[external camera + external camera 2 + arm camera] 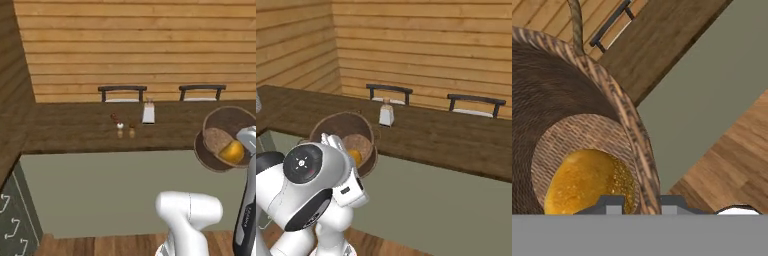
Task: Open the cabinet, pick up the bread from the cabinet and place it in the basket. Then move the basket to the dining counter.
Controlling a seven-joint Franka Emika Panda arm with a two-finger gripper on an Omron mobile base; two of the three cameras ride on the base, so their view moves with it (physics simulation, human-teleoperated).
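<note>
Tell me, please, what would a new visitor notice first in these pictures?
First, the brown basket held up in the air, tipped, with the golden bread inside, before the near edge of the dining counter. The gripper clamps the basket's rim. Behind the counter stand two black-backed chairs against the wooden wall.

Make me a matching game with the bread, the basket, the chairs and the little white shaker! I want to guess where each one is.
Things:
1. bread
2. basket
3. chairs
4. white shaker

Places:
A. behind the dining counter, by the wooden wall
B. standing on the dining counter
C. lying inside the basket
D. held up tilted by the gripper, which clamps its rim

Pairs: 1-C, 2-D, 3-A, 4-B
</note>
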